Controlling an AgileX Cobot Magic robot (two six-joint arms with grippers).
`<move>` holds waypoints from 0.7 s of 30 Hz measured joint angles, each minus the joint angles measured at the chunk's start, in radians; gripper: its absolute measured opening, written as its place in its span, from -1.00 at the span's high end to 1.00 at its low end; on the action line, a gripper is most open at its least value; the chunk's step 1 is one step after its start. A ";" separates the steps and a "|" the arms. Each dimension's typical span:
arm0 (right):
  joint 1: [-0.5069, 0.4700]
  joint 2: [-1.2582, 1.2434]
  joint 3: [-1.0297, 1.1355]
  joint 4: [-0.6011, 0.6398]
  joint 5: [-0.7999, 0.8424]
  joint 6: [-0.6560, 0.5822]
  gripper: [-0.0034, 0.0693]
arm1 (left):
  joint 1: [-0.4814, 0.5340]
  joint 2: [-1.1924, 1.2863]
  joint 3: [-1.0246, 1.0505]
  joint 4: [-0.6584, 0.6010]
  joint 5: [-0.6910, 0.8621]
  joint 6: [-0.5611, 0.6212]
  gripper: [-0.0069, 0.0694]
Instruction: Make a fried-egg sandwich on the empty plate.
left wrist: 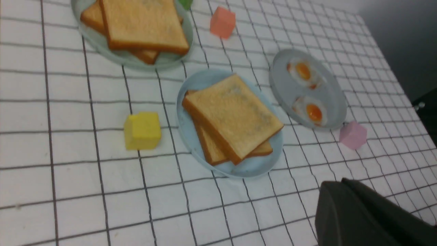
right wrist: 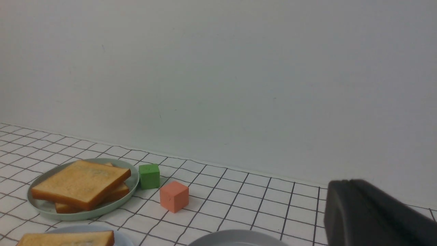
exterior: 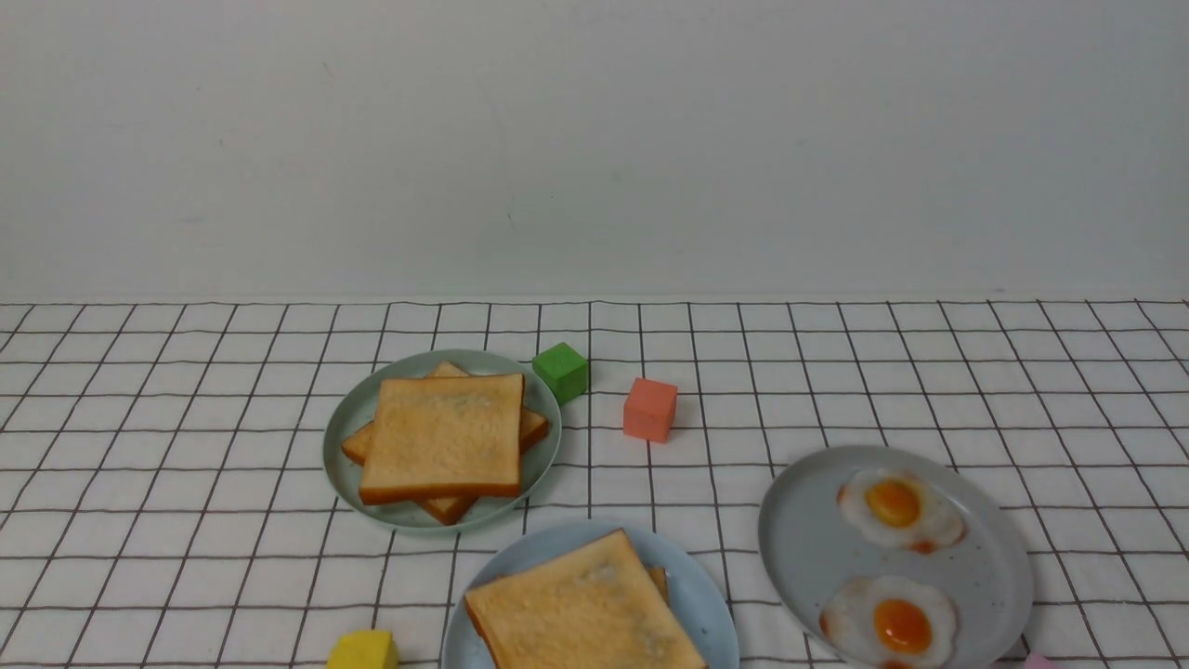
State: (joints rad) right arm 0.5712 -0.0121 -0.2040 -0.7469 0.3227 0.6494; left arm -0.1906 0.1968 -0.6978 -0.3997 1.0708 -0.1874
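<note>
Two square golden-brown toast slices (left wrist: 232, 118) are stacked on the round pale-blue plate (left wrist: 191, 136); any egg between them cannot be seen, so completion is only presumed. Both the left gripper (left wrist: 358, 212) and right gripper (right wrist: 372, 215) are clenched on nothing.

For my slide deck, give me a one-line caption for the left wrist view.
Two toast slices stacked on the blue plate, beside two fried eggs on a grey plate.
</note>
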 joint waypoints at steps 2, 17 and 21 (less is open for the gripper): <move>0.000 0.000 0.000 0.000 0.000 0.000 0.91 | 0.000 0.000 0.000 0.001 -0.015 0.000 0.85; 0.000 0.000 0.001 0.000 -0.001 0.000 0.89 | 0.025 -0.038 0.159 0.138 -0.252 0.029 0.85; 0.000 0.000 0.001 0.000 -0.001 0.000 0.88 | 0.086 -0.135 0.350 0.358 -0.502 -0.096 0.85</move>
State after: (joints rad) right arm 0.5712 -0.0121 -0.2033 -0.7471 0.3218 0.6494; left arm -0.1046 0.0617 -0.3483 -0.0415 0.5692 -0.2831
